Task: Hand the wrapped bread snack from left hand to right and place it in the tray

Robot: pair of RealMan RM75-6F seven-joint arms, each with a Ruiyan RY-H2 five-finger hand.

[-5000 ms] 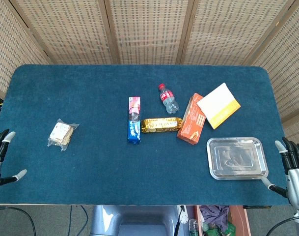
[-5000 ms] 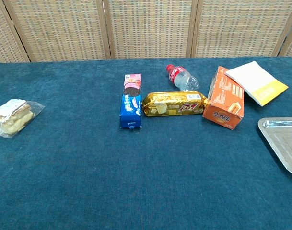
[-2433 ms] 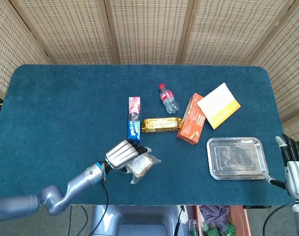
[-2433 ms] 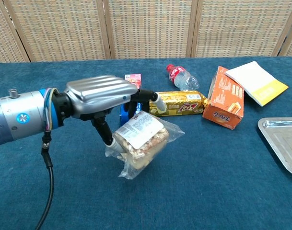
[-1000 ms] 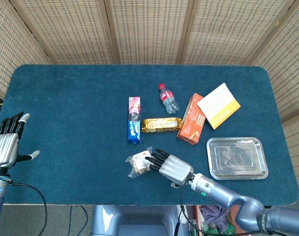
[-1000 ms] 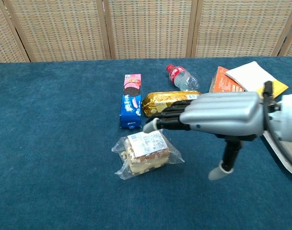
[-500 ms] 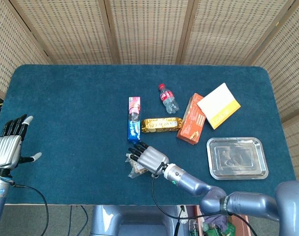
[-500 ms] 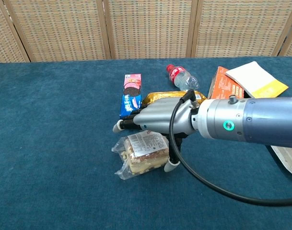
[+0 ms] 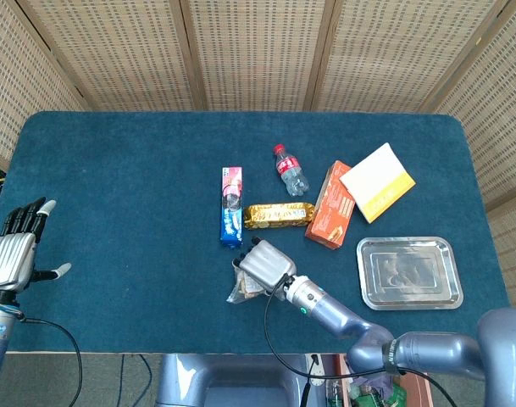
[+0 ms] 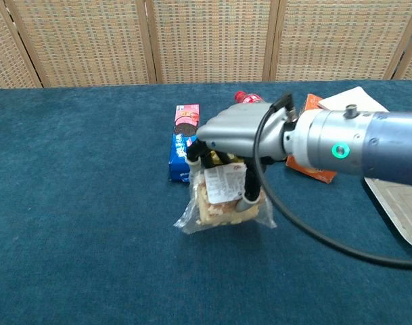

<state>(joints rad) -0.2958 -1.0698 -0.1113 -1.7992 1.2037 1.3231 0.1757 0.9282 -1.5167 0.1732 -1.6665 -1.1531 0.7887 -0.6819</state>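
The wrapped bread snack (image 10: 221, 198) is a clear bag with a white label, lifted off the blue table and hanging tilted. My right hand (image 10: 241, 135) grips it from above with fingers curled around it. In the head view the same right hand (image 9: 267, 264) covers most of the snack (image 9: 240, 291) near the table's front middle. My left hand (image 9: 14, 251) is open at the far left edge, holding nothing. The metal tray (image 9: 408, 272) lies empty at the front right; its corner (image 10: 397, 196) shows in the chest view.
A blue-pink cookie pack (image 9: 231, 207), a gold snack bar (image 9: 280, 214), a small bottle (image 9: 291, 171), an orange box (image 9: 330, 205) and a white-yellow booklet (image 9: 377, 182) lie behind the hand, between it and the table's far side.
My right hand has closed around the bread snack and raised it off the table. The left hand stays at the left edge, open.
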